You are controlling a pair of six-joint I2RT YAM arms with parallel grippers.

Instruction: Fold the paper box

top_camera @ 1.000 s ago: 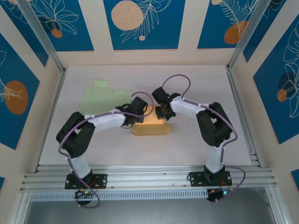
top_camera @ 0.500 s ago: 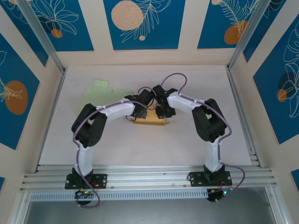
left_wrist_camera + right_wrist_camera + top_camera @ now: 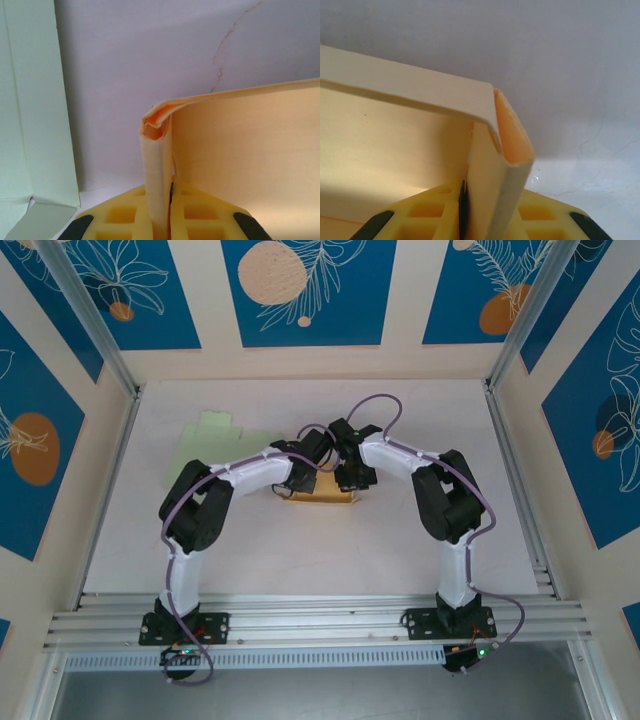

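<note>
A pale yellow paper box lies mid-table, partly folded, with both arms meeting over its far edge. My left gripper is shut on the box's folded left side wall, which stands upright between the yellow fingers. The right gripper is part open around the folded right side wall, doubled over at the corner. The box's long back panel runs between the two walls and also shows in the right wrist view as a back panel. The box's base is largely hidden beneath the grippers.
A flat light green paper sheet lies on the white table at the back left, close to the left arm; its edge, the green sheet, shows in the left wrist view. Aluminium frame posts and patterned walls enclose the table.
Both grippers have moved only a little, and the box now looks narrower from above. The left arm has stretched further right.
</note>
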